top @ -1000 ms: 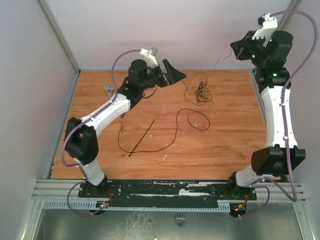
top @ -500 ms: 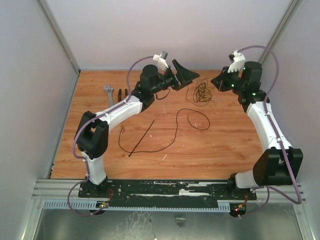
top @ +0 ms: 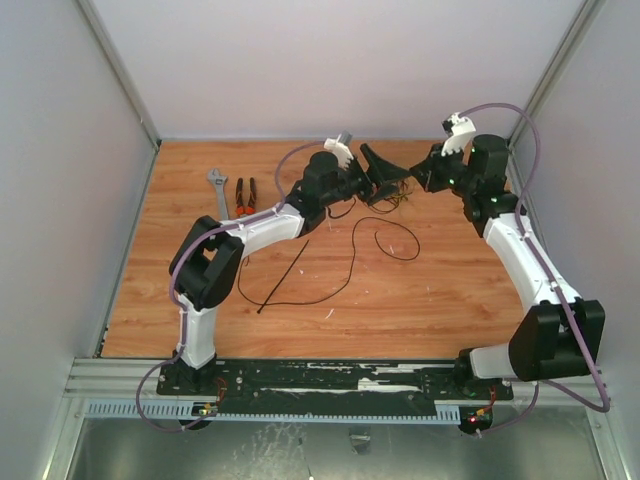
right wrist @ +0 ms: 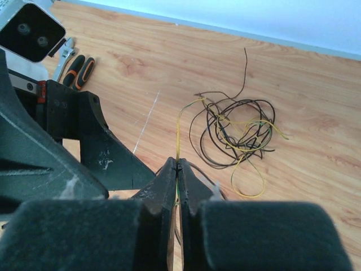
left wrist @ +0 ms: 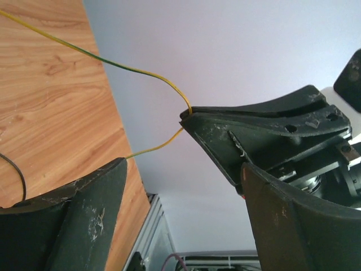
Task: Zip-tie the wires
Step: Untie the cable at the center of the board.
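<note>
Your right gripper (right wrist: 177,165) pinches a yellow strand of the wires (right wrist: 237,127); your left gripper (left wrist: 183,169), at its nine o'clock, stands spread.

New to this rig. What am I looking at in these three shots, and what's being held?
Two robot arms are bolted at the near edge of a table. The wide shot looks down from above; the other two come from cameras on each wrist. On the table lie tangled wires, a straight black zip tie, a wrench and pliers. The right hand is shut on one yellow strand of the wires. The left hand is open beside it, holding nothing.
</note>
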Motion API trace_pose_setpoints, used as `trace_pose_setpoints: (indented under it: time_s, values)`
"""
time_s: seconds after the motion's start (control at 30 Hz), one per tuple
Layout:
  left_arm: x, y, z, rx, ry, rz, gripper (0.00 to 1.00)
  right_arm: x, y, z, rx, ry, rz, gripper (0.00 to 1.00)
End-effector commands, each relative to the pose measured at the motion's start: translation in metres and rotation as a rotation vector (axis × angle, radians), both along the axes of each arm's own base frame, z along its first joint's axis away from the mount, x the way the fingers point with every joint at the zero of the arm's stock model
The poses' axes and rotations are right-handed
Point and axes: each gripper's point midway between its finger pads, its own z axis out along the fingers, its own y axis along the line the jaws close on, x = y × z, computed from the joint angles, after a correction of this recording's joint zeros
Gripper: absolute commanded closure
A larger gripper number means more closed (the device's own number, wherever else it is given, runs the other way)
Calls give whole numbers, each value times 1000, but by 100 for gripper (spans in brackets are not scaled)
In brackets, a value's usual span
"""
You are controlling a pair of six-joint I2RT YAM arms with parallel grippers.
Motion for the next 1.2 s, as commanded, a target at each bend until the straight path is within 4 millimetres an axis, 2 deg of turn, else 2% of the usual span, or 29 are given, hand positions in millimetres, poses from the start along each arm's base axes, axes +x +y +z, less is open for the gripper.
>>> trace_pose_setpoints:
  time_s: [0.0,0.23,0.4,0.7,0.83,0.97,1.03,1.07,1.17]
  values:
    - [7,-1,8,-49,-19,31,15,-2,2,15,11,-63,-3,100]
    - [17,-5,10,-62,-23,57,18,-11,4,3,-17,-36,18,100]
    - [24,-6,3,-52,-16,73,22,-23,14,5,-21,-45,90,100]
    - [28,-6,5,-33,-48,90,53,-37,27,-5,-50,-27,196,100]
    - [28,-6,7,-26,-59,89,57,-43,38,-9,-54,-20,254,100]
    - [27,-6,7,-18,-69,83,73,-40,39,-12,-65,-14,241,100]
    - [26,-6,10,-4,-88,80,79,-39,37,-12,-68,-13,228,96]
    - [26,-6,10,13,-102,74,81,-38,36,-12,-69,-14,219,91]
    - [26,-5,16,95,-163,67,96,-35,31,-6,-72,-27,176,76]
